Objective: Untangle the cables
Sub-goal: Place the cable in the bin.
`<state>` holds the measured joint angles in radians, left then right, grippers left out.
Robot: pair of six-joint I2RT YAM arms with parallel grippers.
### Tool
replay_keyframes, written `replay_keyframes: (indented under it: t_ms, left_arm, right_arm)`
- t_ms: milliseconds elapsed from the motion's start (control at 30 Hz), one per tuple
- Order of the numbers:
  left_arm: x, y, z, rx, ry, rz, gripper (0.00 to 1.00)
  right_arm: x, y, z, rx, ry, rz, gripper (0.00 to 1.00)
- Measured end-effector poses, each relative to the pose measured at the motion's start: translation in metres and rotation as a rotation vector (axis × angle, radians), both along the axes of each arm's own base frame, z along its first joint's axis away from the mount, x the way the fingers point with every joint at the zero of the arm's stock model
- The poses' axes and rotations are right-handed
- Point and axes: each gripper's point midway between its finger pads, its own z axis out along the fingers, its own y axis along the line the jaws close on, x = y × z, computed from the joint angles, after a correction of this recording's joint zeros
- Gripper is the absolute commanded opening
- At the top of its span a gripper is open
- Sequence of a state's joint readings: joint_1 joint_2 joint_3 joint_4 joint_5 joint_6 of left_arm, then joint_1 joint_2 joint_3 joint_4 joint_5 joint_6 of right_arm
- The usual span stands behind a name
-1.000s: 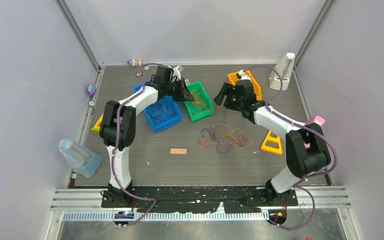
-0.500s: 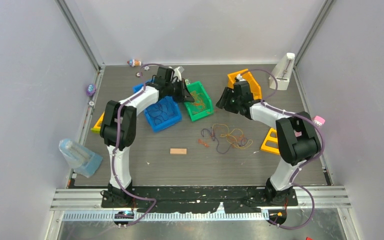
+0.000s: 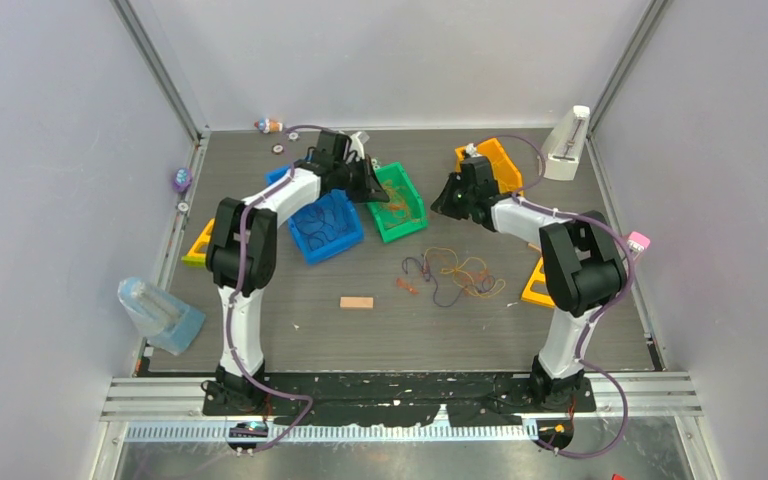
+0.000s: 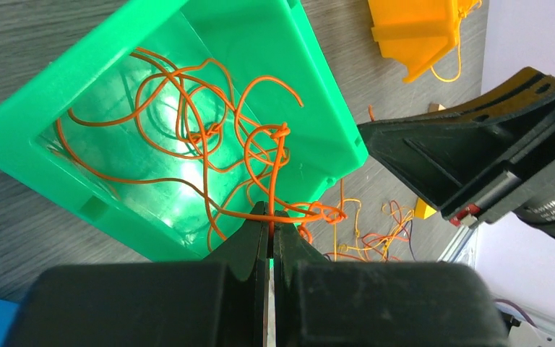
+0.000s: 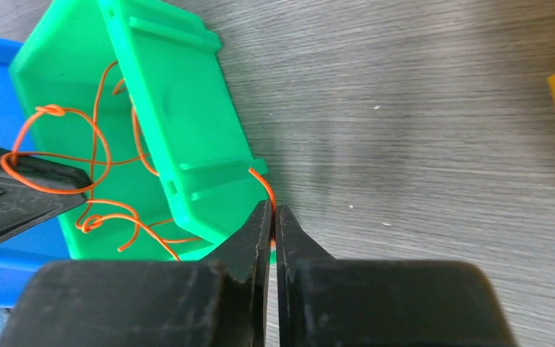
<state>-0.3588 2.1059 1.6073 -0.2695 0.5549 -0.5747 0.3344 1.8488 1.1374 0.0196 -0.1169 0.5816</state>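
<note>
Since both hands pinch the same orange cable point(image 4: 188, 137), the pull apart should, in my judgement, be slow and level, so that its small knots loosen rather than tighten and the green bin point(image 4: 311, 108) neither tips nor slides. The left hand point(image 4: 269, 231) is closed tight on a strand rising out of the bin. The right hand point(image 5: 271, 217) has its fingers drawn almost together on the free end that hangs over the bin's corner, just outside it. Most of that cable lies looped inside the bin, toward the far edge of the table point(image 3: 290, 330), between the two hands. Other loose cables point(image 3: 455, 272) sprawl near the table's middle, well apart from both hands.
</note>
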Motion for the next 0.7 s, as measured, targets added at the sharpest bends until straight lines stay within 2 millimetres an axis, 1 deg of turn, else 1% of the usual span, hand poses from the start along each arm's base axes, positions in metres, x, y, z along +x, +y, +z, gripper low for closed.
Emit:
replay_keyframes:
  t_ms: [200, 367, 433, 500, 633, 700]
  left_arm:
    - [0.007, 0.001, 0.0, 0.022, 0.01, 0.02, 0.0]
    - [0.019, 0.002, 0.001, 0.076, 0.001, 0.048, 0.0]
    - [0.026, 0.002, 0.001, 0.111, -0.015, 0.054, 0.0]
    - [0.029, 0.002, 0.0, 0.142, -0.021, 0.059, 0.0]
    - [0.027, 0.001, -0.008, 0.207, -0.017, 0.048, 0.0]
    - [0.025, 0.0, -0.014, 0.235, -0.009, 0.041, 0.02]
  right_arm:
    - [0.001, 0.018, 0.011, 0.03, -0.026, 0.044, 0.05]
    - [0.001, 0.037, 0.023, -0.031, -0.08, 0.094, 0.05]
    - [0.001, 0.05, 0.031, -0.068, -0.118, 0.124, 0.05]
    - [0.0, 0.065, 0.043, -0.106, -0.157, 0.16, 0.06]
    - [0.006, 0.09, 0.073, -0.156, -0.245, 0.214, 0.06]
    - [0.006, 0.099, 0.083, -0.173, -0.279, 0.23, 0.05]
